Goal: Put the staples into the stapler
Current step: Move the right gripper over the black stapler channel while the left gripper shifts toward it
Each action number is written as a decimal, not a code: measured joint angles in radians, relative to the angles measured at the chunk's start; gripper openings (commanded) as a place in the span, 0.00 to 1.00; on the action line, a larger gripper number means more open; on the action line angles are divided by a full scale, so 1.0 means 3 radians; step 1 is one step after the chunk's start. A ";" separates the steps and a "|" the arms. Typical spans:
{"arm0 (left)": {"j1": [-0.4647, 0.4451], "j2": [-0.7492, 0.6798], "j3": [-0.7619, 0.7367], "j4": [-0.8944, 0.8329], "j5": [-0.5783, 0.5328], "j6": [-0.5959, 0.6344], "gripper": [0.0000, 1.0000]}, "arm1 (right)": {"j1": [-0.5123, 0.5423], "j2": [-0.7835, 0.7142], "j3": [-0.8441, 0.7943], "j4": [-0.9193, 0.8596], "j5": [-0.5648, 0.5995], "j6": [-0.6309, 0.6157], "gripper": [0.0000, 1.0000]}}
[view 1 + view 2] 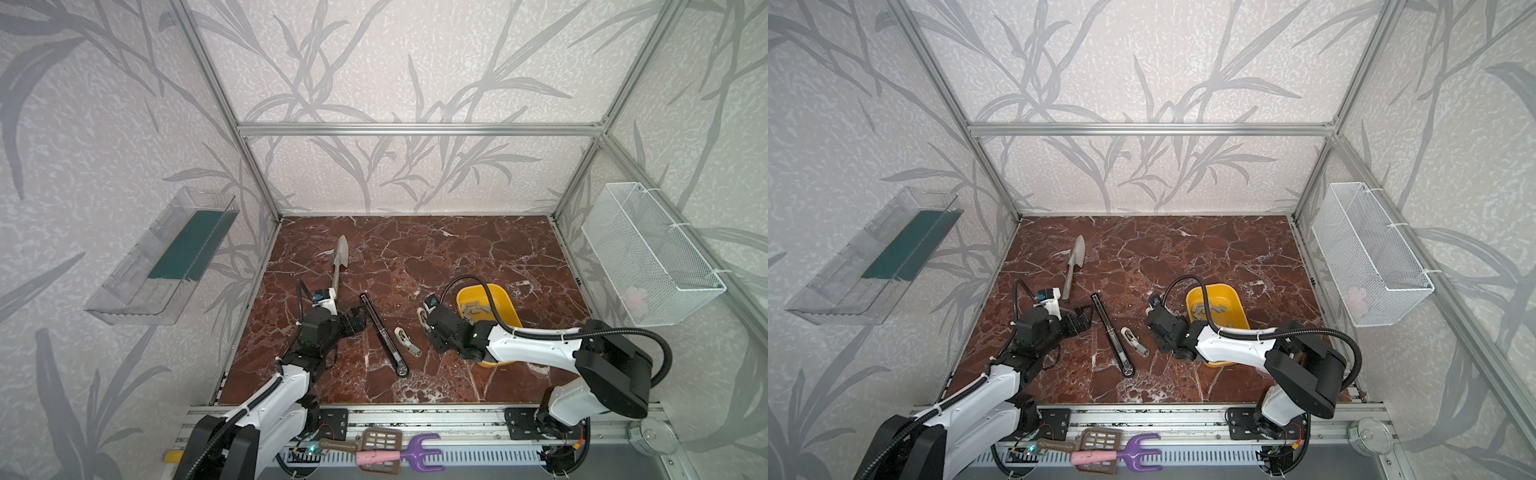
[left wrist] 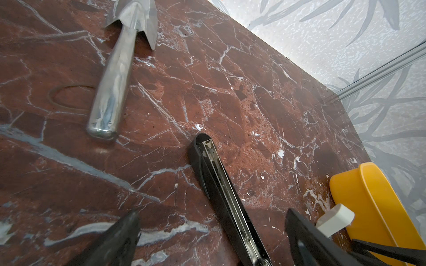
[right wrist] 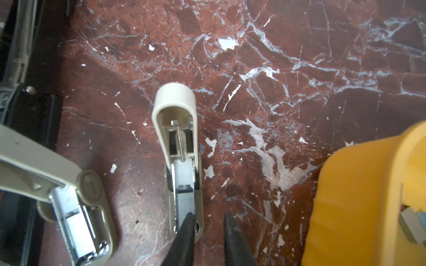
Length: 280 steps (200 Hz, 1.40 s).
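Robot lab cell: aluminium frame (image 1: 415,129), wallpapered panels (image 1: 415,62), marble-patterned tabletop (image 1: 457,249)

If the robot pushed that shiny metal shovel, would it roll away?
Probably not far: the shovel has a rounded handle, but its wide blade would likely stop a roll. The polished metal looks stiff and probably slippery to grip. It may slide easily on the smooth tabletop.
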 measured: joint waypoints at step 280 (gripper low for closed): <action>-0.0043 -0.0109 0.1225 -0.2124 -0.0528 -0.0891 0.96 | 0.1319 -0.0126 -0.0739 0.1779 0.0031 0.0145 0.53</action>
